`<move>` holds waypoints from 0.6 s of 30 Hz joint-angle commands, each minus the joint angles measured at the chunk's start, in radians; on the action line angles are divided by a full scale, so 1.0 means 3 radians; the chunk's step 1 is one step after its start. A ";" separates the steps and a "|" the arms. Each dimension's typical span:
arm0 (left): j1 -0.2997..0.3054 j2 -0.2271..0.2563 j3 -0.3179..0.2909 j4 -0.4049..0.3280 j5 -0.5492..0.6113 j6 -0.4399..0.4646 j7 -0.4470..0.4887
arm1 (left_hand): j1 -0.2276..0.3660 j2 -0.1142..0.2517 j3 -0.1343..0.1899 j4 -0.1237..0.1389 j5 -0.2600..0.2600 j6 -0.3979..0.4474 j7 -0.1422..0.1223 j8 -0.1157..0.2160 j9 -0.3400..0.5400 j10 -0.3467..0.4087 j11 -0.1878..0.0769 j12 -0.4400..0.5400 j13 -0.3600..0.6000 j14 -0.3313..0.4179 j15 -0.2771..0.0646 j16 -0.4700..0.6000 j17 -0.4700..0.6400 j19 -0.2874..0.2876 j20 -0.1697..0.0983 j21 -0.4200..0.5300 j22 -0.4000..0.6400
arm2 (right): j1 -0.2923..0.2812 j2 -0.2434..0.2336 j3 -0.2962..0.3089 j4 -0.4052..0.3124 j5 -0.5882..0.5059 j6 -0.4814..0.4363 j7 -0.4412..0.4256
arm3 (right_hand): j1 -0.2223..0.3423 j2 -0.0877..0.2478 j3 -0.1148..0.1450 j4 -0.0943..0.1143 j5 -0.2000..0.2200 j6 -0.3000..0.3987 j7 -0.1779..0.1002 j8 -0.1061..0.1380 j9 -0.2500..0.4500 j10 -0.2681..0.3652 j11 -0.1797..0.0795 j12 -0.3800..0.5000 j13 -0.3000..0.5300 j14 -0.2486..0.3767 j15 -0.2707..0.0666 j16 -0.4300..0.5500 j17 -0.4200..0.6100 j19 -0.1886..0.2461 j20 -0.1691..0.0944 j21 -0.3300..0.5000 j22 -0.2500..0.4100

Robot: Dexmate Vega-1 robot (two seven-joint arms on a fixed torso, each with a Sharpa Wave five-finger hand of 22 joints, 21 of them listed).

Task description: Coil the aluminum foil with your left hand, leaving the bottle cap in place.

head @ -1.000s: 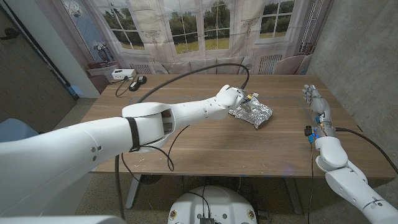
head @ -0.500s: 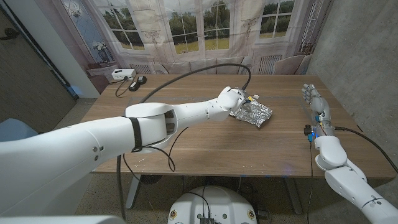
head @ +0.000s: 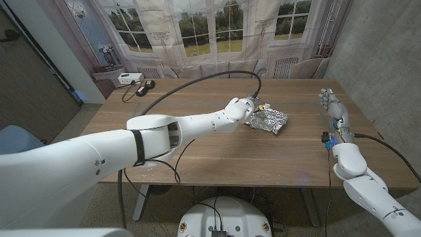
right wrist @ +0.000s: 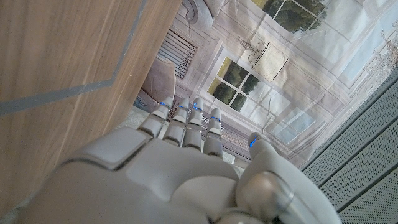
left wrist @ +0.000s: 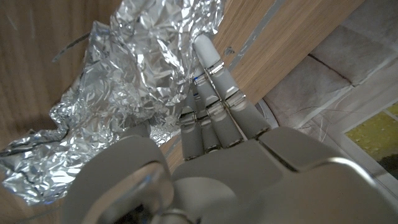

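A wooden table [head: 217,151] carries a crumpled aluminum foil [head: 268,121] lying directly at the left hand's [head: 242,108] fingertips. Well off from that hand, at the table's far corner, sit a white box [head: 129,79] and a dark object [head: 142,87].

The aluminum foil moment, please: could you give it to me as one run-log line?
left hand: fingers on aluminum foil, grip unclear | foil: crumpled, on table | right hand: idle at right table edge, open
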 commanded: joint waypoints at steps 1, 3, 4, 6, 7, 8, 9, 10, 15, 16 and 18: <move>0.0065 0.0106 -0.0080 -0.0127 0.0054 -0.0037 0.0281 | 0.3062 0.0120 0.0240 -0.0437 -0.0001 0.0023 0.0002 -0.0018 0.0001 0.0094 -0.0083 0.0034 0.0021 0.0024 -0.0226 0.0012 0.0017 0.0012 -0.0221 0.0023 -0.0006 | 0.0002 -0.0011 -0.0001 -0.0040 -0.0016 -0.0043 -0.0027 | -0.0012 0.0010 0.0010 0.0016 0.0000 0.0042 0.0003 0.0017 0.0019 0.0044 0.0004 0.0020 0.0011 0.0039 -0.0008 0.0033 0.0009 0.0033 0.0004 0.0009 0.0007; 0.0056 0.0097 -0.0067 -0.0129 0.0080 -0.0004 0.0231 | 0.3063 0.0121 0.0236 -0.0436 -0.0002 0.0024 -0.0009 -0.0025 -0.0001 0.0086 -0.0097 0.0030 0.0029 0.0029 -0.0227 0.0018 0.0021 0.0010 -0.0222 0.0028 -0.0011 | 0.0002 -0.0011 -0.0001 -0.0043 -0.0019 -0.0045 -0.0030 | -0.0012 0.0010 0.0010 0.0017 0.0000 0.0040 0.0002 0.0016 0.0019 0.0045 0.0002 0.0019 0.0011 0.0040 -0.0008 0.0032 0.0009 0.0034 0.0003 0.0009 0.0006; 0.0064 0.0102 -0.0071 -0.0134 0.0091 0.0005 0.0260 | 0.3069 0.0117 0.0233 -0.0439 -0.0002 0.0005 -0.0026 -0.0040 -0.0001 0.0074 -0.0097 0.0025 0.0036 0.0025 -0.0230 0.0018 0.0023 0.0007 -0.0223 0.0032 -0.0016 | 0.0001 -0.0014 -0.0001 -0.0046 -0.0020 -0.0049 -0.0029 | -0.0012 0.0010 0.0010 0.0017 0.0000 0.0041 0.0003 0.0016 0.0019 0.0045 0.0003 0.0019 0.0011 0.0040 -0.0009 0.0032 0.0009 0.0034 0.0003 0.0009 0.0006; 0.0053 0.0076 -0.0060 -0.0121 0.0108 0.0067 0.0175 | 0.3086 0.0120 0.0231 -0.0440 -0.0001 -0.0086 -0.0099 -0.0100 0.0008 -0.0010 -0.0096 -0.0010 0.0068 -0.0007 -0.0235 0.0001 0.0022 -0.0030 -0.0225 0.0042 -0.0035 | 0.0002 -0.0013 -0.0003 -0.0050 -0.0028 -0.0051 -0.0036 | -0.0013 0.0009 0.0010 0.0018 0.0000 0.0040 0.0003 0.0016 0.0019 0.0046 0.0003 0.0018 0.0011 0.0042 -0.0010 0.0032 0.0009 0.0033 0.0002 0.0009 0.0006; 0.0052 0.0080 -0.0027 -0.0132 0.0166 0.0116 0.0193 | 0.3100 0.0142 0.0232 -0.0431 0.0006 -0.0278 -0.0167 -0.0181 0.0061 -0.0105 -0.0084 -0.0050 0.0117 -0.0068 -0.0243 -0.0036 0.0011 -0.0069 -0.0226 0.0075 -0.0052 | 0.0001 -0.0013 -0.0003 -0.0053 -0.0030 -0.0053 -0.0037 | -0.0013 0.0009 0.0010 0.0019 0.0000 0.0043 0.0004 0.0016 0.0019 0.0048 0.0005 0.0018 0.0011 0.0045 -0.0010 0.0032 0.0010 0.0035 0.0005 0.0009 0.0006; 0.0048 0.0066 0.0032 -0.0144 0.0256 0.0223 0.0161 | 0.3072 0.0156 0.0218 -0.0410 0.0019 -0.0538 -0.0276 -0.0267 0.0145 -0.0277 -0.0083 -0.0125 0.0182 -0.0191 -0.0233 -0.0100 -0.0003 -0.0159 -0.0231 0.0115 -0.0071 | 0.0000 -0.0014 -0.0003 -0.0057 -0.0030 -0.0055 -0.0038 | -0.0013 0.0009 0.0010 0.0020 0.0000 0.0041 0.0003 0.0016 0.0019 0.0048 0.0006 0.0018 0.0011 0.0045 -0.0009 0.0031 0.0010 0.0035 0.0005 0.0009 0.0006; 0.0040 0.0066 0.0089 -0.0163 0.0337 0.0290 0.0136 | 0.2936 0.0173 0.0147 -0.0357 0.0022 -0.0973 -0.0479 -0.0389 0.0227 -0.0487 -0.0121 -0.0220 0.0257 -0.0326 -0.0223 -0.0140 0.0018 -0.0210 -0.0231 0.0228 -0.0052 | -0.0002 -0.0014 -0.0003 -0.0060 -0.0035 -0.0056 -0.0042 | -0.0013 0.0009 0.0010 0.0020 0.0000 0.0040 0.0000 0.0015 0.0019 0.0047 0.0007 0.0017 0.0011 0.0045 -0.0009 0.0030 0.0010 0.0035 0.0005 0.0009 0.0006; 0.0047 0.0079 0.0110 -0.0186 0.0382 0.0326 0.0158 | 0.2737 0.0198 0.0080 -0.0279 0.0011 -0.1220 -0.0638 -0.0435 0.0253 -0.0694 -0.0231 -0.0306 0.0305 -0.0480 -0.0217 -0.0223 0.0006 -0.0245 -0.0201 0.0344 -0.0021 | -0.0003 -0.0012 -0.0002 -0.0064 -0.0037 -0.0056 -0.0046 | -0.0013 0.0008 0.0010 0.0021 -0.0001 0.0039 0.0003 0.0014 0.0019 0.0049 0.0008 0.0017 0.0012 0.0047 -0.0010 0.0030 0.0010 0.0036 0.0006 0.0009 0.0006; -0.0025 0.0049 0.0114 -0.0177 0.0345 0.0283 -0.0151 | 0.1844 0.0071 -0.0216 -0.0020 -0.0003 -0.2303 -0.1005 -0.0489 0.0160 -0.1303 -0.0248 -0.0529 0.0416 -0.1270 0.0037 -0.0471 -0.0012 -0.0766 0.0516 0.0411 -0.0194 | -0.0007 -0.0017 0.0001 -0.0087 -0.0051 -0.0065 -0.0054 | -0.0013 0.0007 0.0010 0.0022 -0.0001 0.0040 0.0002 0.0014 0.0019 0.0050 0.0007 0.0015 0.0012 0.0048 -0.0010 0.0028 0.0010 0.0040 0.0007 0.0009 0.0006; -0.0040 0.0031 0.0126 -0.0158 0.0348 0.0285 -0.0215 | 0.1723 0.0059 -0.0254 0.0021 -0.0006 -0.2359 -0.1015 -0.0480 0.0146 -0.1351 -0.0223 -0.0539 0.0424 -0.1340 0.0069 -0.0473 -0.0006 -0.0885 0.0599 0.0359 -0.0230 | -0.0006 -0.0018 0.0000 -0.0090 -0.0052 -0.0067 -0.0054 | -0.0013 0.0006 0.0010 0.0022 -0.0001 0.0041 0.0005 0.0014 0.0019 0.0050 0.0006 0.0014 0.0012 0.0049 -0.0009 0.0027 0.0010 0.0041 0.0009 0.0010 0.0006; -0.0055 0.0019 0.0137 -0.0133 0.0348 0.0258 -0.0256 | 0.1561 0.0008 -0.0313 0.0045 -0.0019 -0.2529 -0.1058 -0.0480 0.0116 -0.1507 -0.0242 -0.0575 0.0435 -0.1533 0.0142 -0.0493 -0.0011 -0.1113 0.0839 0.0241 -0.0279 | -0.0008 -0.0019 0.0001 -0.0098 -0.0056 -0.0074 -0.0056 | -0.0012 0.0005 0.0010 0.0023 -0.0001 0.0040 0.0002 0.0013 0.0019 0.0053 0.0003 0.0014 0.0012 0.0053 -0.0009 0.0027 0.0010 0.0043 0.0006 0.0010 0.0006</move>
